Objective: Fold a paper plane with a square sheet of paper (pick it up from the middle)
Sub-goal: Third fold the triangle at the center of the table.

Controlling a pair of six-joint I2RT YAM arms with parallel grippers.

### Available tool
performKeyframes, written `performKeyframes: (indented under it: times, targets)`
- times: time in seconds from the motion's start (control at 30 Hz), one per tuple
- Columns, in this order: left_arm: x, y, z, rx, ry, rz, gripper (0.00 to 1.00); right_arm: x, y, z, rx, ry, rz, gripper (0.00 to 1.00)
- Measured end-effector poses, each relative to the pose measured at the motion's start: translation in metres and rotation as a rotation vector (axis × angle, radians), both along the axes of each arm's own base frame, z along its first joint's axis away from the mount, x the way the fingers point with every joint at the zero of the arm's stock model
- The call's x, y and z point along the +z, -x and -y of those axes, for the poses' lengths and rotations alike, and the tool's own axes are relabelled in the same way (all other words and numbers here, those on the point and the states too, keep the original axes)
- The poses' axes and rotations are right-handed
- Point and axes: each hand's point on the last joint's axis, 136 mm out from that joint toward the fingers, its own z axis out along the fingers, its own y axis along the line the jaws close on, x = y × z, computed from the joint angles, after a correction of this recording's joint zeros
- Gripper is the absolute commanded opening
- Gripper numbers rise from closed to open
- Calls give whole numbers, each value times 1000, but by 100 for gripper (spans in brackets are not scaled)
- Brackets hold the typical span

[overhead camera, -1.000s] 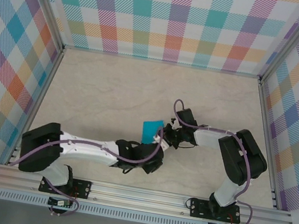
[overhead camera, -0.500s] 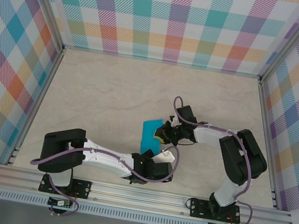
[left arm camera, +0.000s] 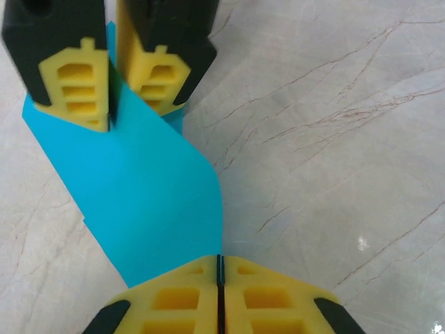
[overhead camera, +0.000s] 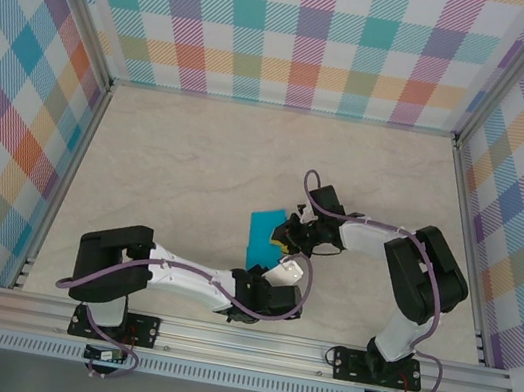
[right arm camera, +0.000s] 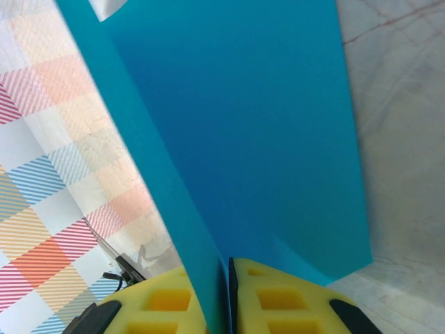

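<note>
At the near end of the work area, the left gripper [left arm camera: 219,268] has its yellow pads pressed flat together. The rounded edge of the square sheet of paper [left arm camera: 146,195] runs straight into the seam between them, so it is judged to be clamped on that edge. The sheet is teal-blue and sits just beyond this gripper, near the middle of the table [left arm camera: 334,139]. It bows upward along one side rather than lying flat. At the sheet's right edge, the right gripper [left arm camera: 115,115] is clamped on the paper, one pad on each face. The right wrist view shows the same thin blue layer passing between its pads. The step in hand is judged to be an early fold, with the sheet bent over but not yet creased. The next move calls for aligning the edges and pressing the bend into a sharp line without pulling the two grips apart, since thin paper may tear or slip. Beyond stand plaid walls [overhead camera: 311,32]. No brand, label or writing can be read anywhere.
</note>
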Motion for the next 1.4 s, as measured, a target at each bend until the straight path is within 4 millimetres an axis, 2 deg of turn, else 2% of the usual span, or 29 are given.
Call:
performKeyframes:
  times: [0.23,0.33,0.4,0.47,0.53,0.6,0.77,0.9,1.07,1.2,1.4]
  targets:
    - [16,-6,-8,22,86,-22,0,-1,1,1,3,5,-5,15]
    - [21,-11,-13,32,128,-45,0,-1,2,1,5,7,-7,22]
    - [22,-14,-17,36,151,-71,0,-2,3,3,7,20,-3,33]
    - [22,-16,-18,34,179,-103,0,-1,4,8,3,46,6,38]
    - [19,-15,-20,29,213,-153,0,4,3,14,-1,81,32,45]
    - [15,-16,-24,28,243,-203,0,13,2,20,-8,113,64,47]
    - [10,-20,-34,36,321,-305,0,32,-8,29,-11,162,153,37]
    - [10,-20,-38,30,374,-380,0,34,-10,28,7,167,177,24]
    - [9,-19,-41,21,430,-453,0,36,-16,18,51,139,184,15]
    - [7,-19,-44,21,450,-496,0,30,-27,5,85,118,170,13]
    - [8,-20,-44,20,476,-532,0,11,-34,-2,116,134,129,13]
